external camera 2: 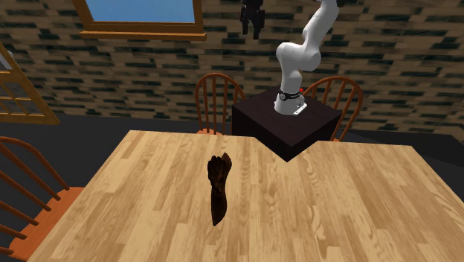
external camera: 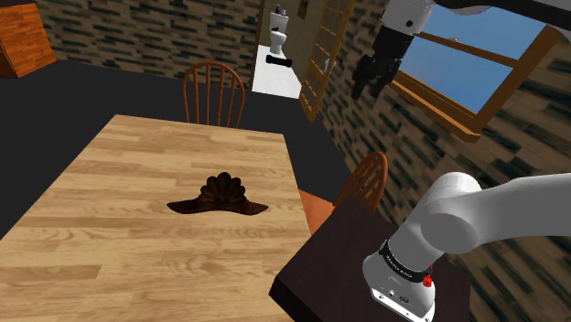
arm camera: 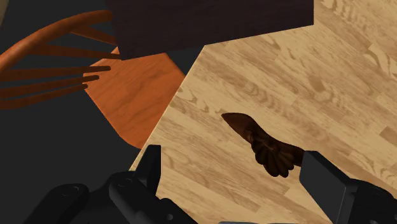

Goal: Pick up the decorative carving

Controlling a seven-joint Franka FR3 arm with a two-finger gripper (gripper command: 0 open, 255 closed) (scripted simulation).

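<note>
End effector (external camera: 364,89) released, hanging high above the stand (external camera: 340,267), well apart from the carving (external camera: 220,195).

Its two black fingers (arm camera: 151,167) stand spread with nothing between them. The dark brown carving, with a fan-shaped middle and tapering ends, lies on the light wooden surface (external camera: 119,174) near the stand, a little in from the edge that the stand meets. A wooden chair (arm camera: 137,89) sits just beside the stand.
</note>
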